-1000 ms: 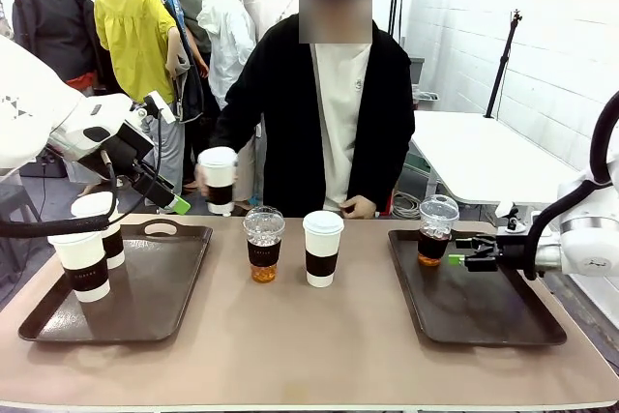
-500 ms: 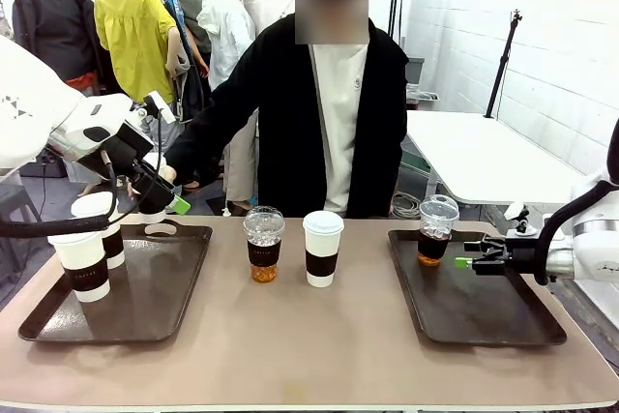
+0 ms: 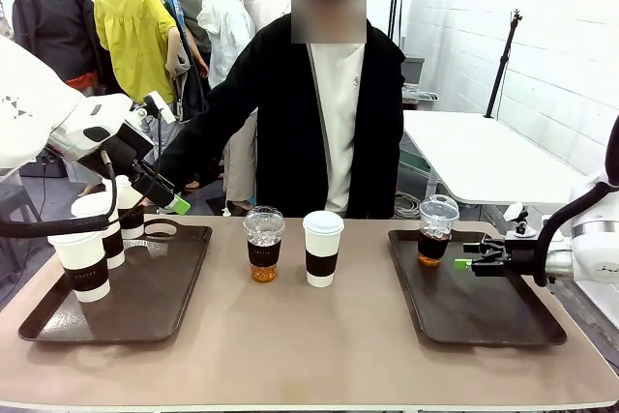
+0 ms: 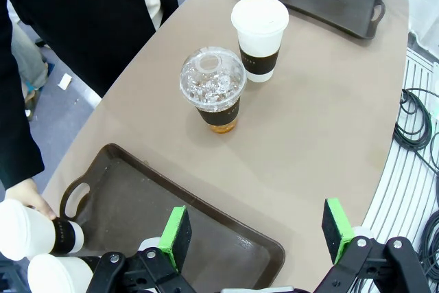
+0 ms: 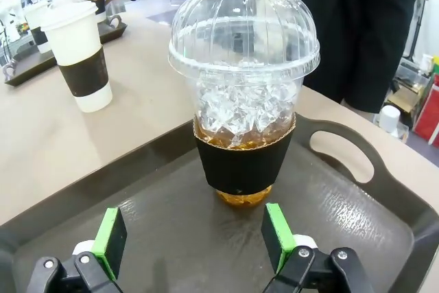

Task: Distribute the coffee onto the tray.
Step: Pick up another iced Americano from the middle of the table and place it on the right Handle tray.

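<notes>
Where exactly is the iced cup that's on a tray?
Front view, right side: the iced cup stands in the right tray's far left corner, just ahead of the open right gripper, which is not touching it.

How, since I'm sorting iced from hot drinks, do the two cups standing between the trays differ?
The clear plastic cup shows ice and amber drink inside, while the white paper cup is opaque. The clear plastic cup has a domed see-through lid, and the white paper cup has a flat white one. Both stand upright and wear black sleeves.
</notes>
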Controlling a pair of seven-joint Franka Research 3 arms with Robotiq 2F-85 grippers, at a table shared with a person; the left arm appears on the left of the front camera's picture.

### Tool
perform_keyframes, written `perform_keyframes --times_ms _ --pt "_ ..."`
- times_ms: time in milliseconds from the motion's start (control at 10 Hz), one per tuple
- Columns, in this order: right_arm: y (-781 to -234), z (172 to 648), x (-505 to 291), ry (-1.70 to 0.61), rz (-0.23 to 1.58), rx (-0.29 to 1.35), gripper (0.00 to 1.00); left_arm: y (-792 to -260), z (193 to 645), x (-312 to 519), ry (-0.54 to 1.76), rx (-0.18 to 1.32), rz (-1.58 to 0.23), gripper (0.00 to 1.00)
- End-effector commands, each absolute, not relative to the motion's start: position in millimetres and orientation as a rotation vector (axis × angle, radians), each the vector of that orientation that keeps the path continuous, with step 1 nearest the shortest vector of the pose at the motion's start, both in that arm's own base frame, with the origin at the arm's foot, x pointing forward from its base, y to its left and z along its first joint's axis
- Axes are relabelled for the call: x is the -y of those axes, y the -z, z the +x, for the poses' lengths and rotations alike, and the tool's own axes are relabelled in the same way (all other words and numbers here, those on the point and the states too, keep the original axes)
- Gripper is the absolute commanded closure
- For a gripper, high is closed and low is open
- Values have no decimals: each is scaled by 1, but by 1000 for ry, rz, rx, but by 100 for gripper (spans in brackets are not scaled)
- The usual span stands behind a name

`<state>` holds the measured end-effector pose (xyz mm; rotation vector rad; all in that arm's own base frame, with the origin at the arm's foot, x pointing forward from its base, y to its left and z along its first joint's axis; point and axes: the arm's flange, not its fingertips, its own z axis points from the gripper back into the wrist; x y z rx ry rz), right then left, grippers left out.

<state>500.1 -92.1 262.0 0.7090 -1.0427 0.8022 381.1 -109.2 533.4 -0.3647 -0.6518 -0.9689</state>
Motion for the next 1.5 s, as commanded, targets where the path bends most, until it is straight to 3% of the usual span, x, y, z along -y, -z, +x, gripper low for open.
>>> perform_keyframes --times_ms 0,900,1400 --pt "-260 503 92 -805 715 1045 0 -533 383 108 976 654 -387 0" --pt "-283 462 42 -919 736 983 0 -533 383 108 976 654 -387 0" --pt "-298 473 -8 -1016 779 971 0 -533 383 108 976 654 -387 0"
